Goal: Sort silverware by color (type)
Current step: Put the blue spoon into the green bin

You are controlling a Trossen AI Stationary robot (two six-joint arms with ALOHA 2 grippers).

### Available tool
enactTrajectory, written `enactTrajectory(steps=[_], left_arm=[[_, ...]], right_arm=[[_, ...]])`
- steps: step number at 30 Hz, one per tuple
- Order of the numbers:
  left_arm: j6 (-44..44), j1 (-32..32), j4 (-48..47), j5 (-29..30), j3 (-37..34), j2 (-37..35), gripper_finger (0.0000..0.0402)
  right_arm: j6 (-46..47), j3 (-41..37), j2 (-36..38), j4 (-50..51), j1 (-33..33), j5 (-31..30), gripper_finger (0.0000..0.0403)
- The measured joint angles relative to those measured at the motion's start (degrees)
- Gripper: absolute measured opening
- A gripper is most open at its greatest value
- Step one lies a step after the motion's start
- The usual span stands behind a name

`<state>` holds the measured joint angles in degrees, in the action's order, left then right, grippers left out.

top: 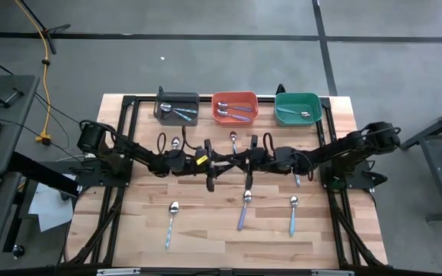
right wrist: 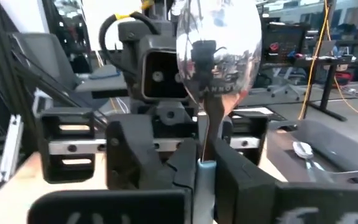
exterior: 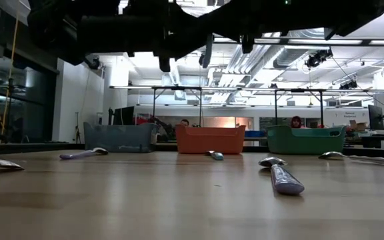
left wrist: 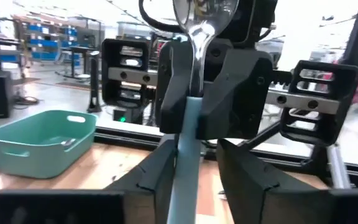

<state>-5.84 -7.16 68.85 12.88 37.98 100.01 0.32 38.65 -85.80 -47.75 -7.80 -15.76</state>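
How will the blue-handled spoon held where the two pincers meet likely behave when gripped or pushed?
Probably stiff: the spoon juts straight from the right pincer without sagging. Likely slippery: its mirror-bright bowl and smooth slim handle offer little grip. Pushed on the table, it would probably slide or pivot rather than roll, given its wide bowl.

The right claw (right wrist: 205,180) pinches a shiny silver-bowled, light-blue-handled spoon (right wrist: 216,46) upright, the left claw (right wrist: 160,134) directly behind it at twelve o'clock.
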Motion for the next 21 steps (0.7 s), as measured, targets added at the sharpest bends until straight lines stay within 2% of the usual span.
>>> enactTrajectory(steps=[4,6,11,15,18,21], left_arm=[[0.6,0.2,-2.0,2.8,0.0,0.0,0.0133],[1.5,0.0,-3.9,2.9,0.0,0.0,0.0137],[1.8,0.0,-5.7,2.2,-0.1,0.0,0.0139],[3.5,-0.3,-5.9,2.0,-0.1,0.0,0.0139],[4.1,-0.2,-5.9,1.6,-0.1,0.0,0.014],[4.1,0.1,-5.8,0.7,-0.1,0.0,0.014]], right_arm=[[-0.6,0.0,3.3,6.2,3.3,0.8,0.0014],[-1.2,0.0,6.1,10.9,5.6,-0.8,0.0013],[-4.6,0.0,15.4,29.4,12.5,-4.9,0.0006],[-8.7,0.0,22.0,46.4,21.9,-14.0,0.0006],[-12.4,0.0,24.3,55.4,30.8,-12.8,0.0006],[-17.4,0.0,24.0,59.4,39.2,-11.1,0.0006]])
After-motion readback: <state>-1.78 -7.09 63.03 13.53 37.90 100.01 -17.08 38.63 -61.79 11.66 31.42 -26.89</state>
